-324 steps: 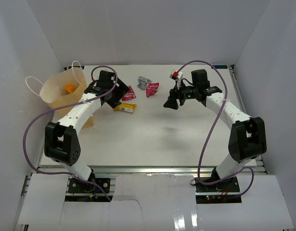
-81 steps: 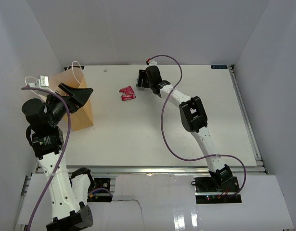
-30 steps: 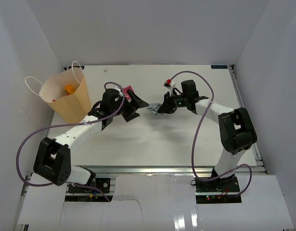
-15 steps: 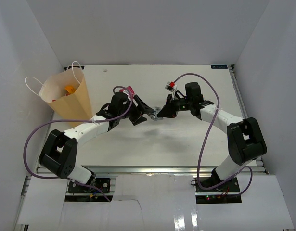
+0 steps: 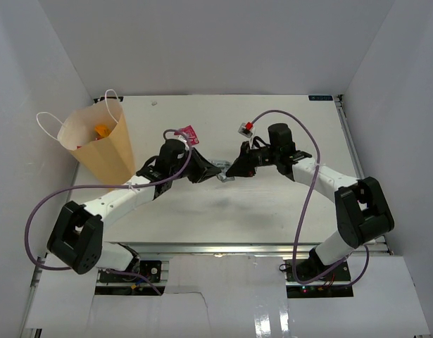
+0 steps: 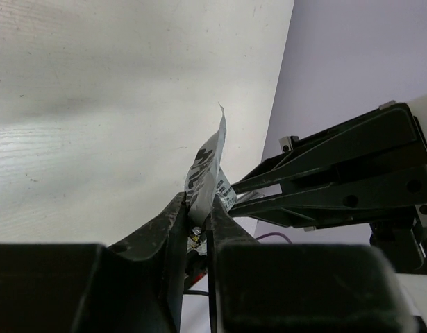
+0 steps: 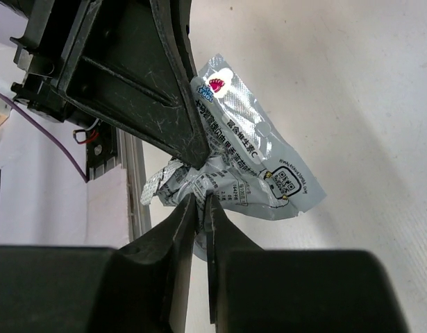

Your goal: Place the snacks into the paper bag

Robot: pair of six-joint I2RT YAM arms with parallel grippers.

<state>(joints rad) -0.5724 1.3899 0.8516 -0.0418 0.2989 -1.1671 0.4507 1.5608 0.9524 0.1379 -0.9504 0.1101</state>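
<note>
A crumpled grey snack packet (image 5: 220,170) hangs just above the middle of the table, gripped from both sides. My left gripper (image 5: 211,172) is shut on its left end; in the left wrist view the packet (image 6: 207,161) stands up between the pinched jaws of that gripper (image 6: 198,202). My right gripper (image 5: 231,171) is shut on the right end, with the packet (image 7: 258,163) bunched at its tips (image 7: 201,202). A red snack packet (image 5: 189,132) lies on the table behind the left arm. The paper bag (image 5: 98,148) stands open at the far left with an orange snack (image 5: 101,130) inside.
The two grippers meet tip to tip, and the left gripper's dark fingers (image 7: 154,90) fill the upper left of the right wrist view. White walls close in the table on three sides. Purple cables loop beside each arm.
My left gripper has slid right to the grey packet and closed on it. The right gripper has also closed on it and shifted slightly left.
</note>
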